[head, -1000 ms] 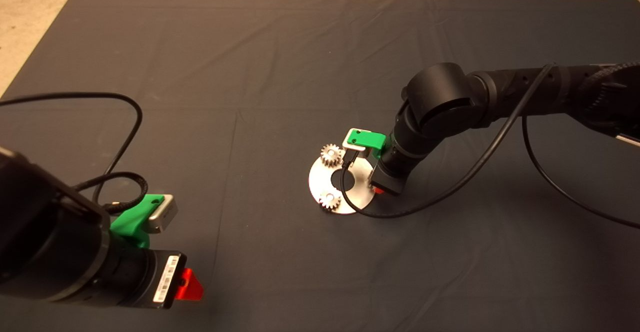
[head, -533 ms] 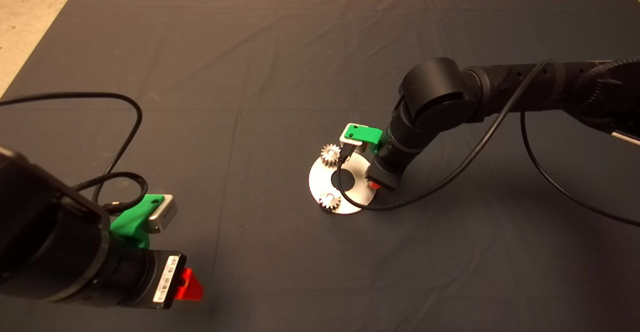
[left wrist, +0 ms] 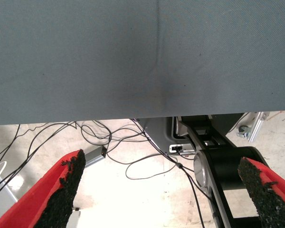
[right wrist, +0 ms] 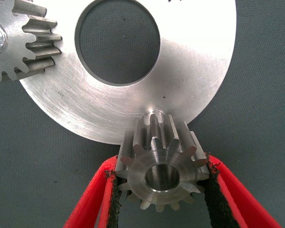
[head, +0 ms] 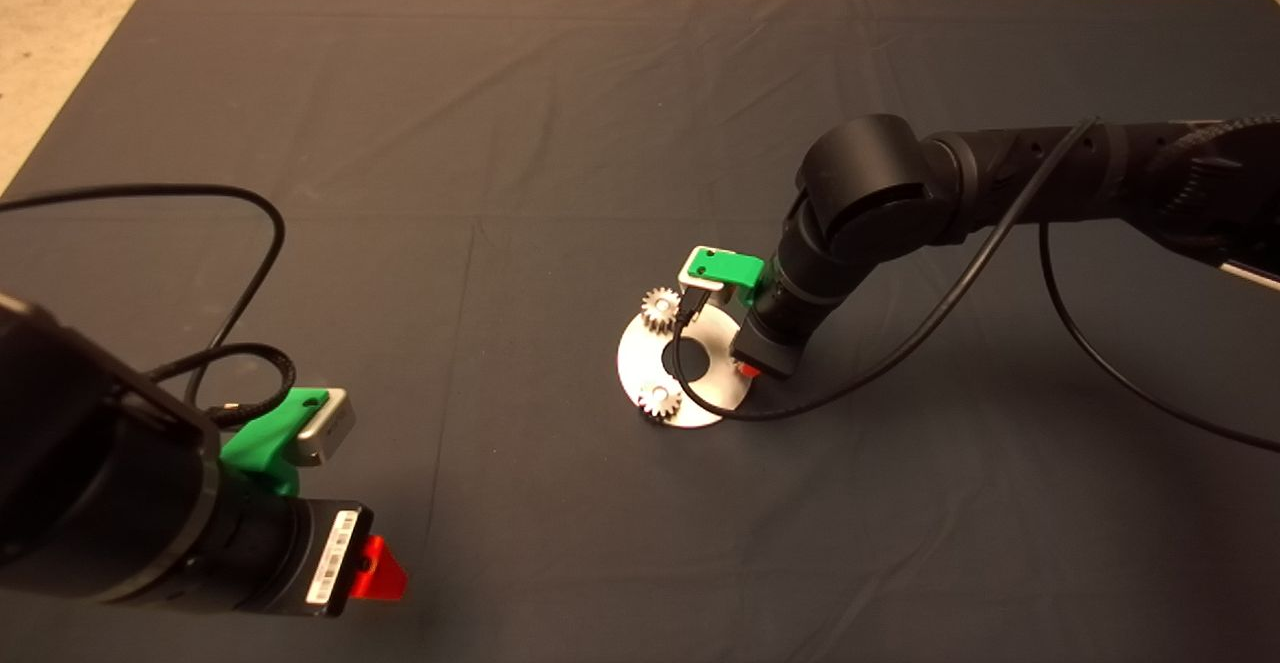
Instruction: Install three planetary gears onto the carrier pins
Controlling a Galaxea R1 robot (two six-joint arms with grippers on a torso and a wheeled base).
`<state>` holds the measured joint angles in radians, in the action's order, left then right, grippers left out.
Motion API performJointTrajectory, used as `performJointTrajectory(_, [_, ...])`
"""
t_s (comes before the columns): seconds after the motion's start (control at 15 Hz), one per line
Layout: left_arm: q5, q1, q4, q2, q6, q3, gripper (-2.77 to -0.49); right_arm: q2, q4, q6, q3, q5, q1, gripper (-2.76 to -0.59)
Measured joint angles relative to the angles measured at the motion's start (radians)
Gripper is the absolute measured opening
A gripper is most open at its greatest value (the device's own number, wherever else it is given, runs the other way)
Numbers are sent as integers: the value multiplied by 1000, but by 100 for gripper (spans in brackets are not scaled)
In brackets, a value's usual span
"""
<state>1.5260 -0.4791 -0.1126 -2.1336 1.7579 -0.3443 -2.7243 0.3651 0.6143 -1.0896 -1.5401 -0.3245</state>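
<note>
The silver disc lies mid-mat, with one planetary gear seated at its far-left rim and another at its near rim. Bright carrier pin tops show in their bores. My right gripper hangs over the disc's right edge, shut on a third gear held by its teeth, bore facing the camera. The rounded top of a carrier pin peeks out just behind that gear at the disc's rim. A seated gear shows beyond the central hole. My left gripper is parked at the lower left, open.
A black cable loops from the right arm down across the disc and mat. Another cable curls on the mat by the left arm. Between the left fingers, the mat's edge and cables on the floor show.
The right gripper with its gear shifted slightly toward the far left over the disc's right edge, then held still. The left arm has not moved.
</note>
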Motion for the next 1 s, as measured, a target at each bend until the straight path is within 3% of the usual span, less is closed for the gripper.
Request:
performJointTrajectory(0.13, [0,0,0,0,0,0,-95,-5,1,0,-1,-7,0,-230])
performJointTrajectory(0.53, [0,0,0,0,0,0,-95,-8,3,0,-3,-7,0,-230])
performJointTrajectory(1.0, [0,0,0,0,0,0,-95,-8,10,1,-6,2,-2,-230])
